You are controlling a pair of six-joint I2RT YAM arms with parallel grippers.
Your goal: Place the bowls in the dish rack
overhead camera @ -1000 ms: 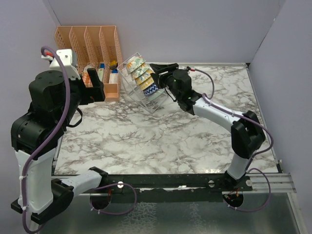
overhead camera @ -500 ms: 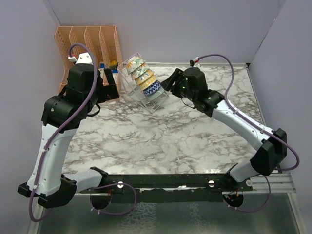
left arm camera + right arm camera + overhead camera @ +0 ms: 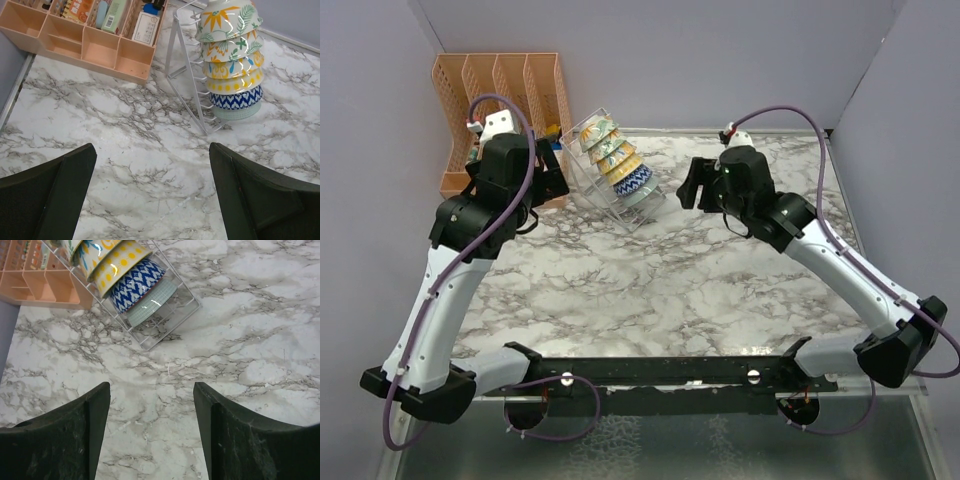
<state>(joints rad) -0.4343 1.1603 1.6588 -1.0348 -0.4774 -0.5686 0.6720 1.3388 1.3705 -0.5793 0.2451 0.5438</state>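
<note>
Several bowls [image 3: 615, 162] stand on edge in a row in the wire dish rack [image 3: 582, 172] at the back of the marble table. From the left wrist view I see a sun-patterned bowl [image 3: 227, 17], a yellow dotted bowl [image 3: 234, 81], a blue zigzag bowl [image 3: 236, 97] and a light teal bowl [image 3: 236, 113] at the low end. My left gripper [image 3: 548, 170] is open just left of the rack, holding nothing. My right gripper [image 3: 692, 186] is open to the right of the rack, apart from it and empty. In the right wrist view the blue bowl [image 3: 135, 284] and teal bowl [image 3: 150, 301] sit in the rack [image 3: 167, 325].
An orange slotted organizer [image 3: 500, 90] stands against the back left wall, with small boxes in it [image 3: 112, 15]. Grey walls close the table at the left, back and right. A black rail [image 3: 660, 372] with both arm bases runs along the near edge.
My right gripper has drawn back to the right, away from the rack, and its jaws have widened. The left arm has swung in toward the rack's left side.
</note>
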